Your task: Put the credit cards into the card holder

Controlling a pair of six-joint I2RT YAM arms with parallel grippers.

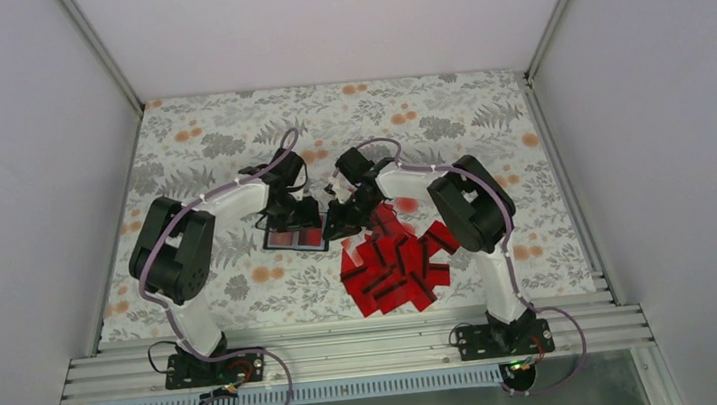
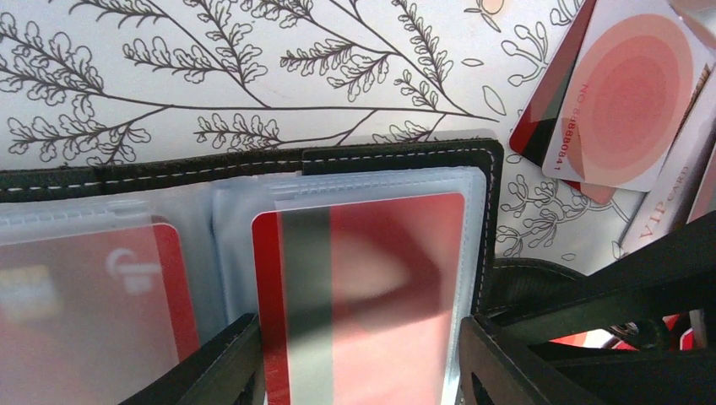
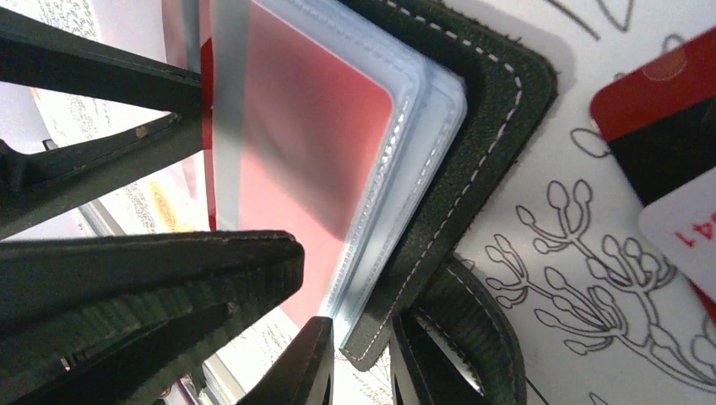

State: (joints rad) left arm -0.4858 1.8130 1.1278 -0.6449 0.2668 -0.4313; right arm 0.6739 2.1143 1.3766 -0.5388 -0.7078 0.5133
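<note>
The left claw [image 2: 355, 337] is spread wide, with one finger [image 2: 211, 367] on each side of a clear sleeve [image 2: 474, 211] in the open holder [image 2: 397, 158]. Whether the fingers press the sleeve's edges cannot be told. Between them, inside the sleeve, sits a red card [image 2: 380, 253] with its dark stripe running away from the claw. To the claw's left, a second sleeved card [image 2: 93, 321] fills the holder's other panel. Past the fingertips, the holder's stitched black edge lies on the flowered cloth [image 2: 253, 76].

The right claw [image 3: 363, 333] has its fingers nearly together — the holder's stitched corner sits in the narrow gap and looks pinched. This claw meets the holder on the side of the left claw's right finger, and the two claws are just beside each other.

The loose cards [image 1: 396, 264] lie in an overlapping red heap on the cloth just behind the right claw, toward its arm's base — a few strays [image 2: 549, 101] lie beside the holder, ahead and right of the left claw.
</note>
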